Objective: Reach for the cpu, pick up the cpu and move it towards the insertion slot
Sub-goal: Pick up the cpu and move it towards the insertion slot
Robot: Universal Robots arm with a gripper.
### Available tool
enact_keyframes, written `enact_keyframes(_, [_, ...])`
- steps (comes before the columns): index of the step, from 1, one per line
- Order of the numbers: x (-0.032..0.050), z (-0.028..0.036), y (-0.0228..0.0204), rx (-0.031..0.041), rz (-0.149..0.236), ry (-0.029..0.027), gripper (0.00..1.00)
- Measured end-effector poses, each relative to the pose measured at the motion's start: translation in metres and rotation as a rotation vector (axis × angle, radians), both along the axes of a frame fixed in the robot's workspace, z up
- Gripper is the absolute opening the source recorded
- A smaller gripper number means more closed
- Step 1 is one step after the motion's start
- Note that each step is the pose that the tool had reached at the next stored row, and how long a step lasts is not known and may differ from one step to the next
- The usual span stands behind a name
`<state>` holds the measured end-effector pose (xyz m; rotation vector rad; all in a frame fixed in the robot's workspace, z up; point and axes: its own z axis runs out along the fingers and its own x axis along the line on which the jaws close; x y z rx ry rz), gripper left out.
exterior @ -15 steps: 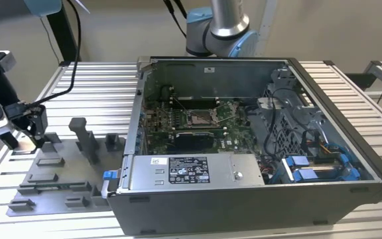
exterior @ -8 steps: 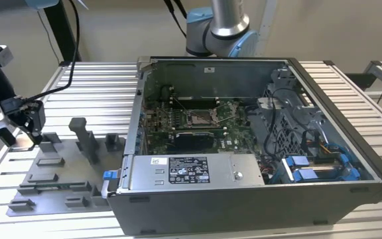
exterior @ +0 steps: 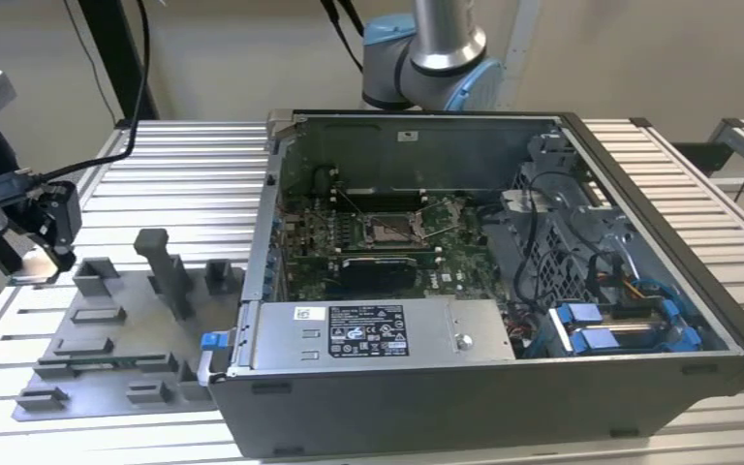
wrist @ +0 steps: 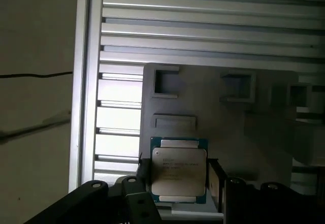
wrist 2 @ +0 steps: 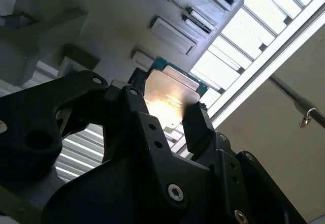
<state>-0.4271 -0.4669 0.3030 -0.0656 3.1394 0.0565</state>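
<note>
Where the gripper [exterior: 39, 254] hangs at the exterior view's left, we see in both wrist views its fingers [wrist: 143, 169] clamped on opposite edges of the cpu [wrist: 179, 170], at the edge of the grey tray [exterior: 101, 334]; well toward the exterior view's right, the insertion slot [exterior: 391, 231] lies inside the open computer case [exterior: 476, 407].

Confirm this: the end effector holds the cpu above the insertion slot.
Not right. The end effector holds the cpu above the grey tray, not the insertion slot; the first wrist view shows it.
</note>
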Motion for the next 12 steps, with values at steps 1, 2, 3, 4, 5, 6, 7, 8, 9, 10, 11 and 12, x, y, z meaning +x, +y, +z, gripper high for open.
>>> enact_keyframes(1, [0.0,0.002,0.0,0.0,0.0,0.0,0.0])
enact_keyframes(2, [0.0,0.0039,0.0,0.0,0.0,0.0,0.0])
enact_keyframes(3, [0.0,0.0058,0.0,-0.0001,0.0,0.0001,0.0])
enact_keyframes(4, [0.0,0.0073,0.0,0.0,0.0,0.0,0.0])
enact_keyframes(5, [0.0,0.0089,0.0,0.0,0.0,0.0,0.0])
enact_keyframes(6, [0.0,0.0106,0.0,0.0,0.0,0.0001,0.0])
enact_keyframes(7, [0.0,0.0125,0.0,0.0,0.0,0.0,0.0])
enact_keyframes(8, [0.0,0.0146,0.0,0.0,0.0,0.0,0.0])
enact_keyframes(9, [0.0,0.0167,0.0,0.0,0.0,0.0001,0.0])
enact_keyframes(10, [0.0,0.0187,0.0,0.0,0.0,0.0001,0.0])
enact_keyframes(11, [0.0,0.0208,0.0,0.0,0.0,0.0001,0.0])
enact_keyframes(12, [0.0,0.0229,0.0,0.0,0.0,0.0,0.0])
